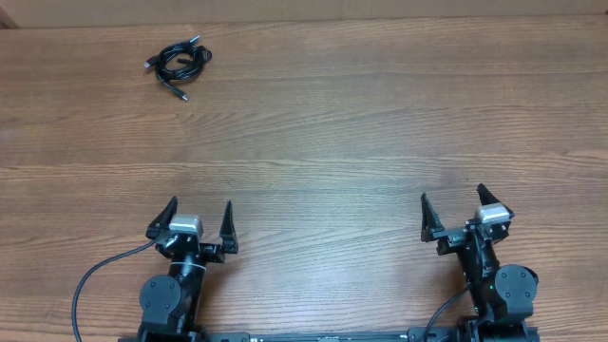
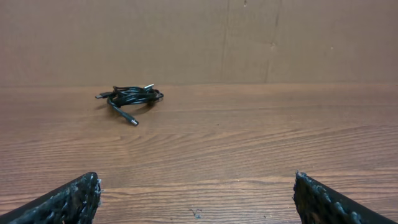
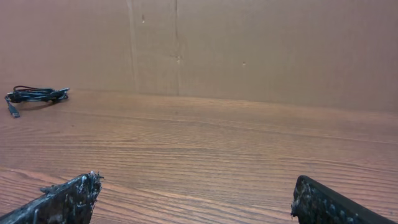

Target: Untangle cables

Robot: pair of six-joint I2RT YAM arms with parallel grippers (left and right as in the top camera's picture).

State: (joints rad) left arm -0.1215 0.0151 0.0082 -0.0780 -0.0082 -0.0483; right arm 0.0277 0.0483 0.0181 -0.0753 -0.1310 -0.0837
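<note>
1. The desk (image 1: 380, 123) is the biggest thing. It is flat brown wood, and it is bare all around the cables (image 1: 180, 63). That leaves lots of room to pull them apart.
2. A plain brown wall (image 2: 186, 37) stands just behind the cables, at the far edge of the desk.
3. The left claw (image 1: 199, 205) sits far from the cables, by the near edge of the desk. Its two fingers are spread wide apart and hold nothing. The cables lie almost straight ahead of it, only a little to its left.
4. The right claw (image 1: 452, 194) is much farther from the cables, well off to their right. It is wide open too and holds nothing.
5. I think the left claw should go first. It is nearer to the cables and only needs to reach forward.
6. The cables are a small black bunch of loose loops lying on top of each other. The bunch is longer than it is wide. Its long way runs side to side across the desk, a bit slanted. So it lies crosswise to a claw coming from the near edge.
7. The smallest bits are the plug ends. One plug (image 1: 183, 97) pokes out of the bunch on the side nearest the claws. I think that is an easy end to pinch first.
</note>
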